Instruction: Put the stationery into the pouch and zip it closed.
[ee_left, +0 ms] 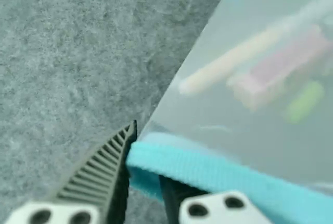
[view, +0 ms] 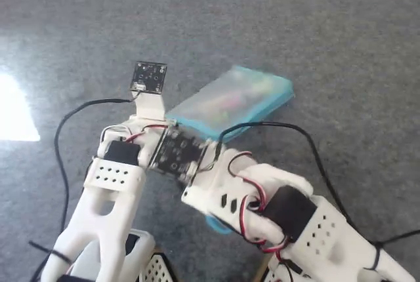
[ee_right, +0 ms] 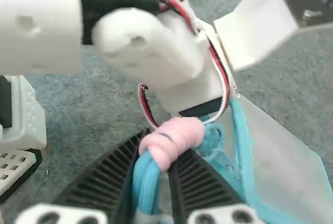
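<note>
High view sets the white left arm (view: 108, 183) rising from 7 o'clock over the grey felt table (view: 341, 46). The translucent soft pouch with turquoise fabric trim (view: 230, 101) lies flat just past centre toward 1 o'clock, and the white right arm (view: 289, 210) comes in from 5 o'clock.

In the left wrist view, the left gripper (ee_left: 147, 153) is clamped on the pouch's turquoise edge, its 2 ribbed black fingers pinching the trim. Through the clear wall the stationery (ee_left: 260, 62) lies inside: a yellowish pen, a pink piece and a green one.

In the right wrist view, the right gripper (ee_right: 156, 169) is closed on the turquoise pull cord (ee_right: 144, 182), just under its pink bead (ee_right: 170, 136).

Loading looks done, so I judge the zipping step to be in hand, with 1 arm anchoring and the other set to pull. I cannot tell how far the zip has run. The next move calls for a steady pull of the cord along the trim, away from the anchored edge. The left grip must hold firm so the pouch neither slides nor bunches.
</note>
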You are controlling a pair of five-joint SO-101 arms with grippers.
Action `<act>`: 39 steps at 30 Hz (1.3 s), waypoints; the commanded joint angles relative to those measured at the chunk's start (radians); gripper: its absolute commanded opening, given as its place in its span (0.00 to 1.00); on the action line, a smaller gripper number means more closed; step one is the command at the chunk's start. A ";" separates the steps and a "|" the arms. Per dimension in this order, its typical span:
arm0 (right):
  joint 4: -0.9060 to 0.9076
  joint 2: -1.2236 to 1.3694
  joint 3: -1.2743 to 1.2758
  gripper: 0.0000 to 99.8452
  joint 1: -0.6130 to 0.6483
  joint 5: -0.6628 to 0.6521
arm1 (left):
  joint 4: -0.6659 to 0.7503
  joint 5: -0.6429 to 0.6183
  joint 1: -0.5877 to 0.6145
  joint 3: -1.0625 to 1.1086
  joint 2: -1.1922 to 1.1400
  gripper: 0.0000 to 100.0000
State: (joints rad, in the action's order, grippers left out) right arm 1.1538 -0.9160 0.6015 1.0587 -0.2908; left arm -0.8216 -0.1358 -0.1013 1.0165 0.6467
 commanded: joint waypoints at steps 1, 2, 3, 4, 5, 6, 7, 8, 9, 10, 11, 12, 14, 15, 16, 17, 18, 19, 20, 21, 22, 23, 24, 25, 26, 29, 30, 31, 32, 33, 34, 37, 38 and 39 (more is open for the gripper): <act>-0.061 -0.041 -0.087 0.01 0.091 -0.021 | -0.002 -0.003 -0.051 -0.050 0.025 0.01; -0.058 -0.038 -0.103 0.01 0.094 -0.021 | -0.002 -0.003 -0.052 -0.053 0.025 0.01; -0.047 -0.036 -0.120 0.01 0.094 -0.021 | -0.002 -0.003 -0.052 -0.054 0.025 0.01; -0.038 -0.036 -0.140 0.01 0.096 -0.021 | 0.002 -0.003 -0.057 -0.053 0.025 0.01; -0.030 -0.038 -0.167 0.01 0.097 -0.021 | 0.012 -0.003 -0.061 -0.047 0.023 0.01; -0.016 -0.038 -0.201 0.01 0.099 -0.021 | 0.023 -0.003 -0.074 -0.038 0.023 0.01; -0.002 -0.033 -0.241 0.01 0.102 -0.021 | 0.034 -0.003 -0.084 -0.031 0.018 0.01; 0.012 -0.031 -0.276 0.01 0.120 -0.021 | 0.041 -0.003 -0.097 -0.027 0.009 0.01; 0.025 -0.027 -0.307 0.01 0.150 -0.021 | 0.048 -0.003 -0.104 -0.028 -0.005 0.01; 0.042 -0.018 -0.330 0.01 0.180 -0.021 | 0.049 -0.006 -0.114 -0.031 -0.021 0.01; 0.058 -0.007 -0.348 0.01 0.217 -0.021 | 0.057 -0.008 -0.120 -0.042 -0.044 0.01; 0.065 0.005 -0.358 0.01 0.259 -0.021 | 0.068 -0.008 -0.121 -0.051 -0.071 0.01; 0.064 0.038 -0.361 0.01 0.312 -0.023 | 0.086 -0.009 -0.126 -0.070 -0.129 0.01; 0.064 0.050 -0.361 0.01 0.326 -0.023 | 0.094 -0.009 -0.127 -0.084 -0.157 0.01; 0.062 0.056 -0.364 0.01 0.334 -0.023 | 0.097 -0.009 -0.120 -0.096 -0.180 0.01; 0.062 0.061 -0.368 0.01 0.329 -0.023 | 0.098 -0.009 -0.118 -0.108 -0.198 0.01; 0.062 0.058 -0.373 0.01 0.326 -0.023 | 0.098 -0.009 -0.120 -0.116 -0.206 0.01; 0.065 0.051 -0.374 0.01 0.321 -0.025 | 0.100 -0.009 -0.126 -0.120 -0.209 0.01; 0.068 0.042 -0.376 0.01 0.321 -0.035 | 0.104 -0.011 -0.127 -0.120 -0.209 0.01; 0.071 0.031 -0.379 0.01 0.325 -0.043 | 0.104 -0.011 -0.132 -0.122 -0.213 0.01; 0.071 0.015 -0.381 0.01 0.325 -0.044 | 0.104 -0.011 -0.135 -0.124 -0.215 0.01; 0.070 -0.001 -0.381 0.01 0.321 -0.046 | 0.103 -0.011 -0.137 -0.120 -0.213 0.01; 0.071 -0.008 -0.381 0.01 0.318 -0.046 | 0.101 -0.011 -0.137 -0.120 -0.210 0.01; 0.087 -0.016 -0.381 0.01 0.315 -0.044 | 0.098 -0.011 -0.133 -0.120 -0.209 0.01; 0.110 -0.013 -0.382 0.01 0.308 -0.044 | 0.097 -0.011 -0.132 -0.120 -0.207 0.01; 0.203 0.007 -0.393 0.10 0.243 -0.049 | 0.069 -0.011 -0.092 -0.142 -0.207 0.01; 0.232 0.012 -0.394 0.16 0.206 -0.051 | 0.041 -0.011 -0.069 -0.162 -0.207 0.01; 0.259 0.012 -0.390 0.22 0.165 -0.060 | 0.015 -0.009 -0.041 -0.182 -0.207 0.01; 0.285 0.012 -0.382 0.28 0.128 -0.089 | -0.008 -0.006 -0.018 -0.202 -0.207 0.01; 0.306 0.005 -0.371 0.33 0.096 -0.132 | -0.028 -0.005 0.003 -0.220 -0.210 0.01; 0.326 0.001 -0.359 0.36 0.065 -0.169 | -0.046 -0.003 0.018 -0.234 -0.210 0.01; 0.348 -0.025 -0.269 0.39 -0.022 -0.227 | -0.098 0.028 0.048 -0.268 -0.209 0.01; 0.338 -0.039 -0.224 0.39 -0.044 -0.241 | -0.112 0.031 0.058 -0.278 -0.209 0.01; 0.309 -0.054 -0.169 0.38 -0.070 -0.253 | -0.126 0.034 0.068 -0.289 -0.209 0.01</act>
State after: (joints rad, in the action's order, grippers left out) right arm 1.4929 -0.9191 0.3575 1.0541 -0.4918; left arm -0.9030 -0.1189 -0.0736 0.7925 0.4396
